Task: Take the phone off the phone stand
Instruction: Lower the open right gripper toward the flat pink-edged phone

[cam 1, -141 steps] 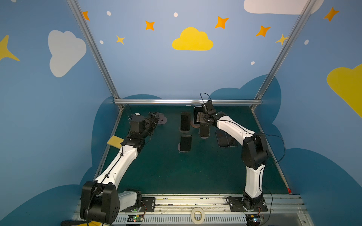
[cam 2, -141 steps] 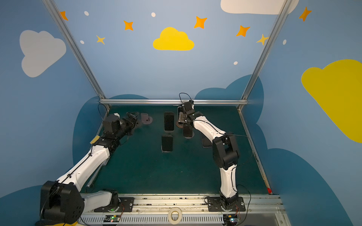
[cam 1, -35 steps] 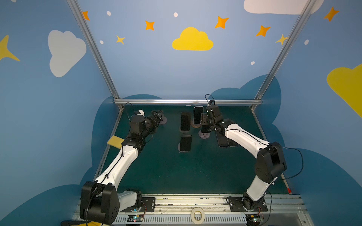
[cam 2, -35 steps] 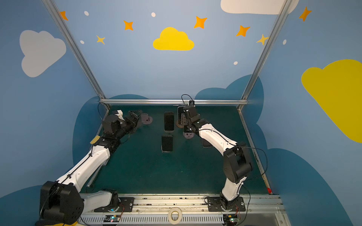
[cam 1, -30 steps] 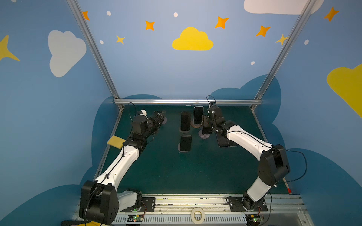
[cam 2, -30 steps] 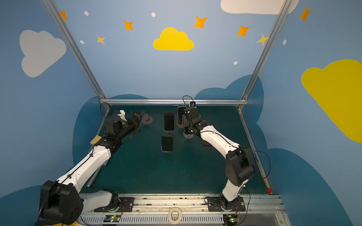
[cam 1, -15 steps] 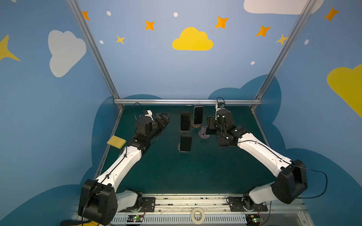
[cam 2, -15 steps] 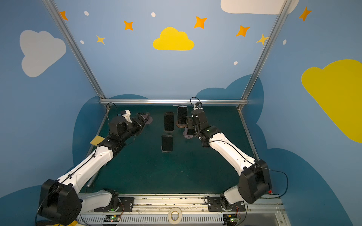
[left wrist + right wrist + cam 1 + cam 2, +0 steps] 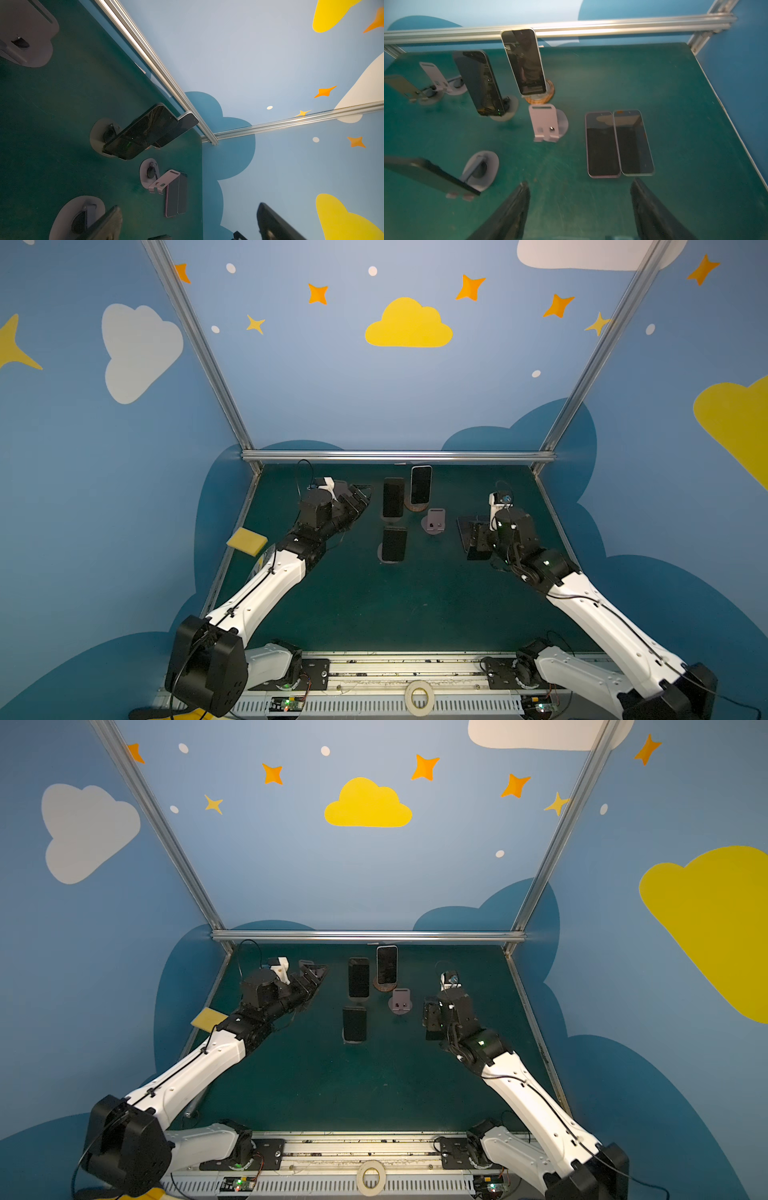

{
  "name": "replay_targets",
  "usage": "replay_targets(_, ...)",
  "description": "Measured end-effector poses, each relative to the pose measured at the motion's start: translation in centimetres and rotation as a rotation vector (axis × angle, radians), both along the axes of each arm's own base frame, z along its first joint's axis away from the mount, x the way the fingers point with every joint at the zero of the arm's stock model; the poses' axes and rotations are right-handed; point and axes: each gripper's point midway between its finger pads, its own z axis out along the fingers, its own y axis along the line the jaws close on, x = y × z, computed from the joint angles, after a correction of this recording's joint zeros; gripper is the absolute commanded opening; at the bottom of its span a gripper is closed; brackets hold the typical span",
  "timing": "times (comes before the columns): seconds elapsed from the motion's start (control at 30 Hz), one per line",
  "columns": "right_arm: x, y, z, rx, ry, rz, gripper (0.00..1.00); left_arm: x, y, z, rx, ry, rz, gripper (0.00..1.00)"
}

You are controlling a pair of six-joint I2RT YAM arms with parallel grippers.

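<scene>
Empty pink phone stand (image 9: 545, 122), 2 phones (image 9: 618, 143) flat beside it.
The right claw (image 9: 579, 209) holds a phone over the green tabletop (image 9: 675, 124); the left claw (image 9: 353, 499) is spread wide near the back-left.

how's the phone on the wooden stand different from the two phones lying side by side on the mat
The phone on the wooden stand stands upright, leaning back on its round wooden base; the two flat phones lie screen-up on the green mat, touching along their long edges. The standing phone has a pale, silvery rim and sits near the back rail; the flat pair sits nearer the right pincer, which is holding a phone. All three screens are dark.
</scene>
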Motion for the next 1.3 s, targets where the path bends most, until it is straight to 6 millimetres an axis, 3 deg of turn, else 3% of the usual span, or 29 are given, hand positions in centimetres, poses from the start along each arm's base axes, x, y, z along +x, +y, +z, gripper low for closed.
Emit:
replay_targets(0.23, -2.7, -1.7, -4.4, -0.040, 0.132, -0.021, 0.54, 0.5, -0.3, -1.8, 0.006, 0.047, -0.004, 1.00)
replay_targets(0.43, -3.4, -2.9, -7.8, -0.030, 0.235, -0.075, 0.52, 0.6, -0.6, -2.2, 0.000, 0.061, -0.014, 1.00)
replay_targets(0.77, -3.1, -3.5, -10.5, -0.025, 0.339, -0.130, 0.53, 0.6, -0.6, -2.1, 0.000, 0.058, -0.013, 1.00)
replay_targets(1.07, -4.1, -4.0, -11.9, -0.024, 0.418, -0.134, 0.52, 0.6, -0.6, -2.1, 0.000, 0.058, -0.014, 1.00)
replay_targets(1.3, -4.4, -3.7, -14.4, -0.050, 0.520, -0.129, 0.52, 0.6, -0.5, -2.1, 0.000, 0.058, -0.014, 1.00)
